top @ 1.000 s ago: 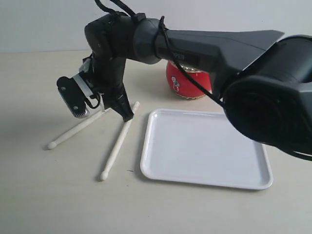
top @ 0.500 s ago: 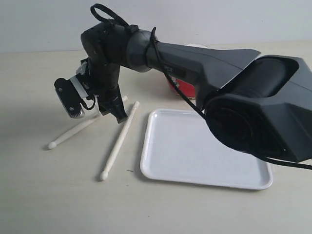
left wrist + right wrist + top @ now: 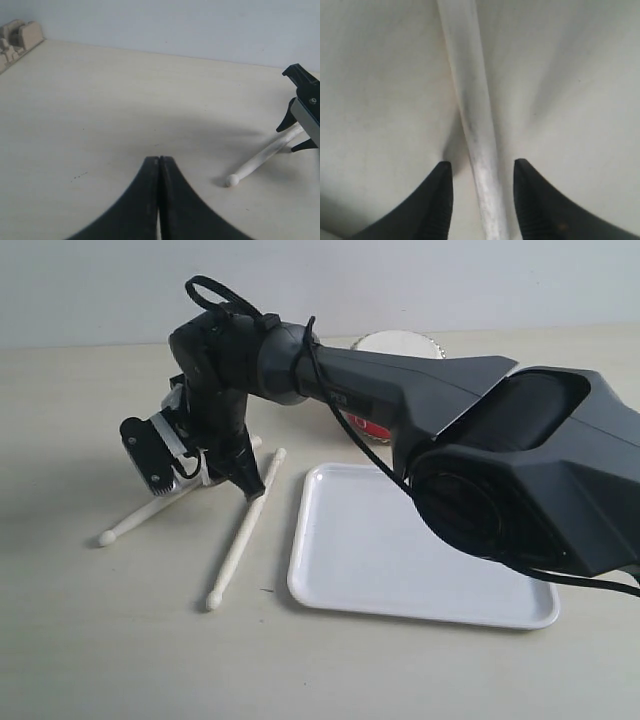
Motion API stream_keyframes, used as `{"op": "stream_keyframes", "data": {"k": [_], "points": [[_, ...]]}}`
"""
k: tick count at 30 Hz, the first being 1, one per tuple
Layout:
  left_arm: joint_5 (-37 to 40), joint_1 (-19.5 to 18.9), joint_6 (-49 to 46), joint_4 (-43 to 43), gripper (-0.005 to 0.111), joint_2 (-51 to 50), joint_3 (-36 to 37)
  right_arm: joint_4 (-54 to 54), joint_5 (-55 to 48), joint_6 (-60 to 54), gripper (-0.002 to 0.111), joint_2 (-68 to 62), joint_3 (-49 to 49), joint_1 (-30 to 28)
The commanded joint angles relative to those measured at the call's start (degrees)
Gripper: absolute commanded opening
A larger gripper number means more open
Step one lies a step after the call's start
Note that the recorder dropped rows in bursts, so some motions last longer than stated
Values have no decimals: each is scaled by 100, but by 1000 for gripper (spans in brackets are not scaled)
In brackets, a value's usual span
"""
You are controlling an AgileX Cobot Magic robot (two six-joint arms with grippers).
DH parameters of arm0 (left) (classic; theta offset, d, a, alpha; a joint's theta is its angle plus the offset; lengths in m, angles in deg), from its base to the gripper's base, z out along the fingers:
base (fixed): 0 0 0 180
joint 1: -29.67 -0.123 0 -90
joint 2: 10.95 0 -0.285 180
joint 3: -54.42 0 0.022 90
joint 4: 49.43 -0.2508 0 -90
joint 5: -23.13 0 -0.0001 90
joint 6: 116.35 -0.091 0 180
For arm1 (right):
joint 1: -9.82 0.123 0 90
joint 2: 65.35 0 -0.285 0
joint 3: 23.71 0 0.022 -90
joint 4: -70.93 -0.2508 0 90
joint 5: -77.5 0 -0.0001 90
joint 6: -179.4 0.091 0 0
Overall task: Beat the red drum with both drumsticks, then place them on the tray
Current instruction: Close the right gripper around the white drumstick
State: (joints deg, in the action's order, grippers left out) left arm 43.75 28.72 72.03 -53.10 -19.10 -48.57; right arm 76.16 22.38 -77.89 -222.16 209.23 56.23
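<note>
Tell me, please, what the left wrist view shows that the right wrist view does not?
Only the left wrist view: the shut left gripper, the rounded tip of one drumstick, and a beige object at the table's edge. Only the right wrist view: the gaps between the right gripper's open fingertips and the shaft they straddle, untouched on both sides. Both: that drumstick, the right gripper and the pale tabletop.
</note>
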Motion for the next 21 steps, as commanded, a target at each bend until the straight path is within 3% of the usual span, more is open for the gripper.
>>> {"op": "stream_keyframes", "data": {"k": [1,21], "points": [[-35,44,49,-25,0,36,20,29,108,10,39,23,45,-10],[-35,163,47,-25,0,36,20,29,195,96,39,23,45,-10]]}}
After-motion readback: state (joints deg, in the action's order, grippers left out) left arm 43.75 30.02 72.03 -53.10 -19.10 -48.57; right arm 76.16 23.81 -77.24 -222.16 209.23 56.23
